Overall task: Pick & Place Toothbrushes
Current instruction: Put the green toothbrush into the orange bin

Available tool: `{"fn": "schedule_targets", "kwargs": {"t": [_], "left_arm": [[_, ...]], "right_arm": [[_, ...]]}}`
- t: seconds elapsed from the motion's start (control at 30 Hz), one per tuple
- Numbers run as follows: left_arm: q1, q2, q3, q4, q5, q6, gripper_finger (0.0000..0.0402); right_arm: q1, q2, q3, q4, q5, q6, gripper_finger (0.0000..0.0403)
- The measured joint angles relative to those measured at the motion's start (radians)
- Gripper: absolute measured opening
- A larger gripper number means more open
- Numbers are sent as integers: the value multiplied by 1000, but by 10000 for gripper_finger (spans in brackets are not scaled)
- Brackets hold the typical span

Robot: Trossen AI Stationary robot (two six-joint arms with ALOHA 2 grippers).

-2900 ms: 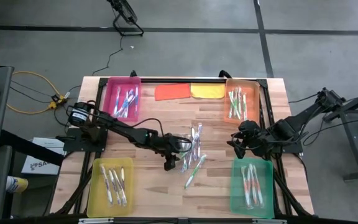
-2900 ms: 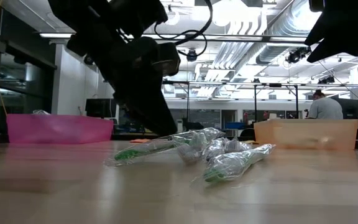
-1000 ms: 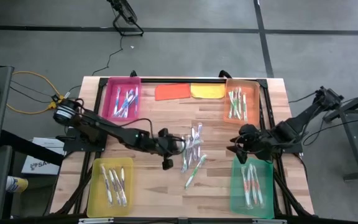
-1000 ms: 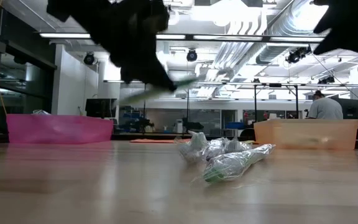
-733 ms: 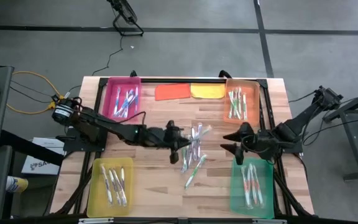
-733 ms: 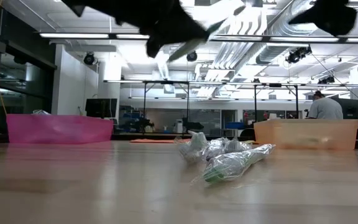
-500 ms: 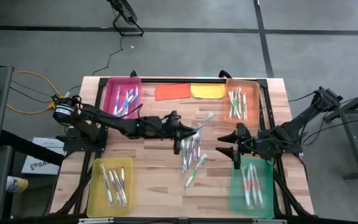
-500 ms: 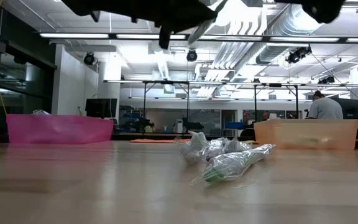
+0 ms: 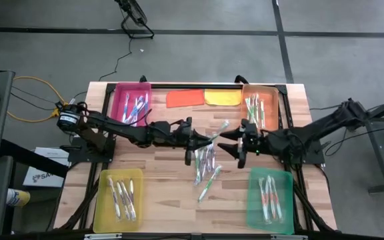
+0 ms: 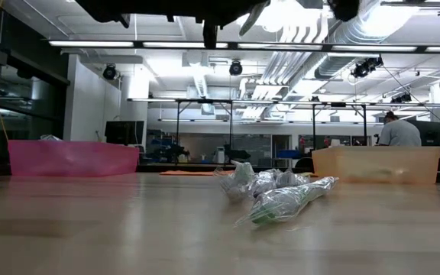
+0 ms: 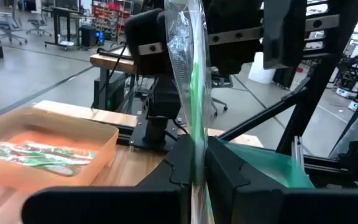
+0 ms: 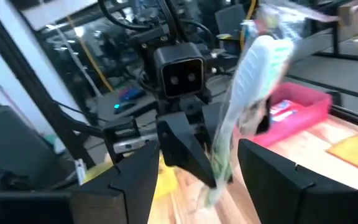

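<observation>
A wooden counter (image 9: 172,193) carries four sorting trays: pink (image 9: 118,93) at 11 o'clock, orange (image 9: 272,93) at 1, green (image 9: 253,207) at 5, yellow (image 9: 101,200) at 7. Each already holds several toothbrushes, so the sort looks well under way, though a heap of wrapped toothbrushes (image 9: 205,163) remains near the counter's middle. Above that heap, the left pincer (image 9: 197,140) is clenched on one green toothbrush (image 9: 219,128) held aloft, while the right pincer (image 9: 235,143) faces it from 3 o'clock, fingers spread, just short of the brush without gripping; this looks like a handover. Bare wood stretches around the heap; trays and two cloths (image 9: 204,98) hug the counter's edges.
</observation>
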Motion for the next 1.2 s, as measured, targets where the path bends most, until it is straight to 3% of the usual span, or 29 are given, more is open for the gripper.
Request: {"fn": "schedule_targets", "kwargs": {"t": [0.23,0.37,0.57,0.73,0.97,1.2], "left_arm": [[0,0,0,0,1,1,15],[0,0,0,0,3,18,15],[-1,0,0,-22,6,23,59],[4,-1,0,-32,2,113,92],[61,-83,0,-221,94,183,111],[149,-180,-2,-471,123,201,113]], "right_arm": [[-88,61,0,99,-169,2,204],[-98,70,0,106,-177,2,149],[-114,70,-1,99,-173,-4,21],[-121,61,-1,87,-183,7,16],[-187,-49,0,-162,-176,116,13],[-354,-215,0,-579,-172,326,13]]}}
